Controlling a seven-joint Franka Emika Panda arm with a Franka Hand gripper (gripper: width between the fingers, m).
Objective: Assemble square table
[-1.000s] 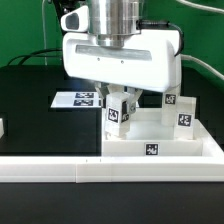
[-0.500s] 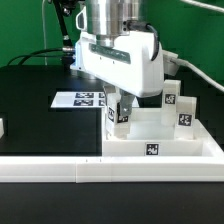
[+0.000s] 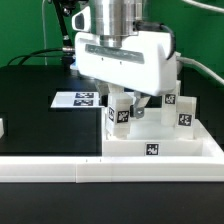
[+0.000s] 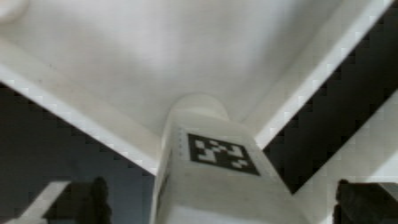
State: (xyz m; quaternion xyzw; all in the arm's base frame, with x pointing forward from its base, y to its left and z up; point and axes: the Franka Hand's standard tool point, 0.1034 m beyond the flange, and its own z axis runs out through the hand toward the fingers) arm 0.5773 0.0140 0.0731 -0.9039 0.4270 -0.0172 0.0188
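Matte black surface [image 3: 30,95] under your glossy white plastic square slab [image 3: 160,148], claw [image 3: 127,112] spread wide around small tagged white block leg [image 3: 122,113], pads apart from it.

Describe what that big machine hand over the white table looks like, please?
The gripper has a wide, boxy white plastic body with rounded corners and a dark slot along its front. Above it sits a shiny grey metal cylinder where it joins the arm. Two short fingers reach down from its underside, light grey with dark pads. Black cables hang behind it on the exterior view's left. No markings are legible.
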